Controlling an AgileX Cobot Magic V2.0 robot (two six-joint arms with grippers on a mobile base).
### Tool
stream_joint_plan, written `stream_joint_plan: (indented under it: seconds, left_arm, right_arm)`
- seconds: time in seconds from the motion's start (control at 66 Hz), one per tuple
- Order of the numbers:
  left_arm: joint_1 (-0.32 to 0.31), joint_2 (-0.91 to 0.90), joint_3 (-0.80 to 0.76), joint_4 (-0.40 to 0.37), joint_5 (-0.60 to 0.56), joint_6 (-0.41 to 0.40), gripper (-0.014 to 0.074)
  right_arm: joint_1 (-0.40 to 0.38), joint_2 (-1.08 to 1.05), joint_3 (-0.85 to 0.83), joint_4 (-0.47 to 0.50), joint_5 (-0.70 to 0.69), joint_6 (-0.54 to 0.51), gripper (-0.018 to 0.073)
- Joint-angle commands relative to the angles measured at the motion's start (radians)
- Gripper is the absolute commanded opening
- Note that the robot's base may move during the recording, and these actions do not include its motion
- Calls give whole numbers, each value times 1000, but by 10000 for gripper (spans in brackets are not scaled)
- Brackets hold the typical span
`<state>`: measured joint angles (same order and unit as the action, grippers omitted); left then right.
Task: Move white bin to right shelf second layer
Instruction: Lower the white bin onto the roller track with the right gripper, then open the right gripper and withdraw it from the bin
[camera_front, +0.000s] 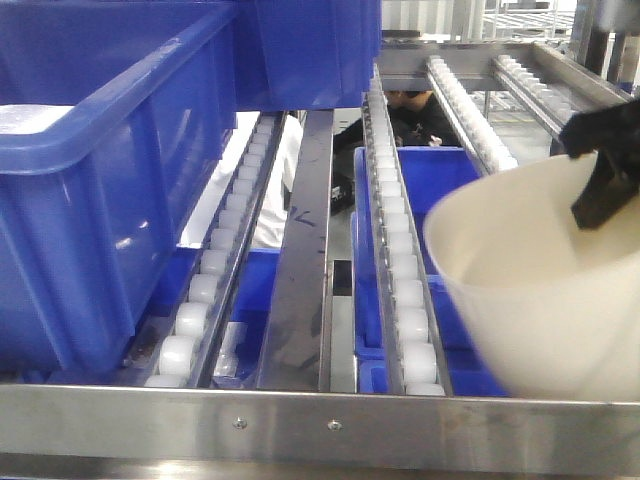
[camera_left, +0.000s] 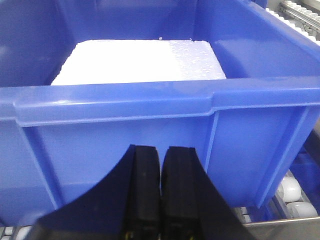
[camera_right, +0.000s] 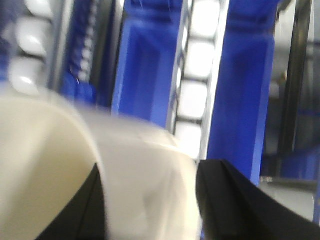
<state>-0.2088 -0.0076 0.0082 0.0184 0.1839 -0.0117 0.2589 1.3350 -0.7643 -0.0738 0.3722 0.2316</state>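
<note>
black fingers (camera_right: 220, 200) of the right gripper (camera_right: 150, 200) straddle the rim of the white bin (camera_front: 530, 290), one inside the wall and one outside, clamped on it. from the front view the bin hangs tilted at about 4 o'clock, just above and behind the steel front crossbar (camera_front: 300, 425) of the right shelf second layer (camera_front: 400, 260). to do this step well, i judge the bin should be levelled and carried forward toward 12 o'clock until its rounded bottom sits across two roller tracks, then released gently so it does not roll back. the left gripper (camera_left: 161, 200), jaws pressed together on nothing, waits just before a blue crate (camera_left: 150, 115) at 9 o'clock.
</note>
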Motion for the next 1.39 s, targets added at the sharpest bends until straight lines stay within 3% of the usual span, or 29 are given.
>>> stream_joint_plan:
  seconds: [0.0, 0.409, 0.97, 1.091, 1.198, 1.38]
  left_arm:
    - [-2, -14, 27, 0, -85, -5, 85]
    - [-2, -14, 27, 0, -85, -5, 85]
    - [-2, -14, 27, 0, -85, -5, 85]
    - [-2, -14, 27, 0, -85, -5, 85]
    - [-2, -14, 27, 0, -85, -5, 85]
    - [-2, -14, 27, 0, -85, -5, 85]
  right_arm:
    - [-1, -54, -32, -4, -63, -1, 417]
    - [-1, -93, -32, 9, -53, -1, 417]
    - [-1, -417, -13, 15, -94, -1, 405]
    - [-1, -579, 44, 15, -152, -1, 277]
    - [-1, -752, 110, 15, -194, -1, 35]
    - [-1, -903, 138, 15, -179, -1, 67]
